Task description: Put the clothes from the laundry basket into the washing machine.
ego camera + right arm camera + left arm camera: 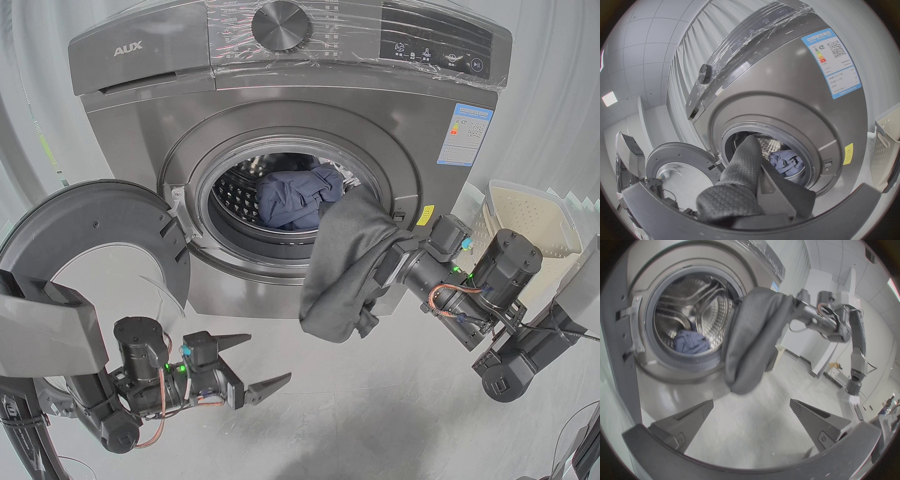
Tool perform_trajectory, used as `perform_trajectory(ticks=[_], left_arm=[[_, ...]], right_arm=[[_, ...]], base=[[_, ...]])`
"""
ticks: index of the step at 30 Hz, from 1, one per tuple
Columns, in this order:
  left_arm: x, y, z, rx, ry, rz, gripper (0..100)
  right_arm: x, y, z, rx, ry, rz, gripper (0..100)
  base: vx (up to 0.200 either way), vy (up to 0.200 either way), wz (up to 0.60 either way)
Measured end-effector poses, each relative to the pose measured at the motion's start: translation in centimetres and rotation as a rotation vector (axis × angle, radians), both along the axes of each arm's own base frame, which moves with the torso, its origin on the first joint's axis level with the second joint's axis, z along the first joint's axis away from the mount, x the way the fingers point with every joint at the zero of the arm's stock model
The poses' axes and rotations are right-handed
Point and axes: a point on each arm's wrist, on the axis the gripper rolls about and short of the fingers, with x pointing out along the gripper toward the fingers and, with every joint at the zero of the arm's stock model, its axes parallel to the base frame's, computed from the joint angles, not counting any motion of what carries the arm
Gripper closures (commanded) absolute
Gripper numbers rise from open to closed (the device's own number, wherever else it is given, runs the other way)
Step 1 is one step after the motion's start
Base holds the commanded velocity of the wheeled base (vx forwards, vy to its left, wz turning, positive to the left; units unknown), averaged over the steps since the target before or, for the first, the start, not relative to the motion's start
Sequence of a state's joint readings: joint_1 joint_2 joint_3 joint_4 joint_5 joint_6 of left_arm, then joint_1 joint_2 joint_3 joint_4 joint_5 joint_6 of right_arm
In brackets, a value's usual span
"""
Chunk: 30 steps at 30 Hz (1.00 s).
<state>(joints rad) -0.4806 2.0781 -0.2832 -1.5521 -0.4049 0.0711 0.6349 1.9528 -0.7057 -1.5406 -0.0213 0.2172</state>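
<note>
Dark grey knitted garment (pixel 340 269) hung limp from the right gripper (pixel 762 190), which was clenched on it. Its top lay over the right rim of the grey washing machine (pixel 281 112) mouth, the rest dangling outside. Soft and light, it would likely sag and snag; a bunched mid-hold seemed best. A navy cloth (pixel 294 197) lay in the drum (pixel 240 190). The left gripper (pixel 250 365), spread wide, sat near left.

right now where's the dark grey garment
In the head view the dark grey garment hangs from the right gripper at the right side of the washing machine opening, its top over the rim, near the navy garment inside.
</note>
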Motion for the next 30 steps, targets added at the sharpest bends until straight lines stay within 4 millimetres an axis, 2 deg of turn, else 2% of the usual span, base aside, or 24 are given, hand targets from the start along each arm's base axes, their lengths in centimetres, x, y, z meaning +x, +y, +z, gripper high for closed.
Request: perform_trajectory(ticks=[7, 14, 21, 30], left_arm=[[3.5, -3.2, 2.6, -0.134, -0.121, 0.035, 0], [5.0, -6.3, 2.9, -0.192, -0.163, 0.039, 0], [5.4, -6.9, 1.9, -0.183, -0.144, 0.027, 0], [5.6, -7.2, 0.7, -0.165, -0.122, 0.024, 0]], right_arm=[[-0.9, 1.5, -0.4, -0.015, 0.003, 0.037, 100], [-1.3, 3.1, -0.9, -0.020, 0.010, 0.071, 100], [-2.0, 4.3, -1.2, -0.013, 0.023, 0.068, 100], [-2.4, 4.8, -1.4, -0.018, 0.030, 0.084, 100]], base=[[0.000, 0.000, 0.00], [0.000, 0.000, 0.00], [0.000, 0.000, 0.00], [0.000, 0.000, 0.00]])
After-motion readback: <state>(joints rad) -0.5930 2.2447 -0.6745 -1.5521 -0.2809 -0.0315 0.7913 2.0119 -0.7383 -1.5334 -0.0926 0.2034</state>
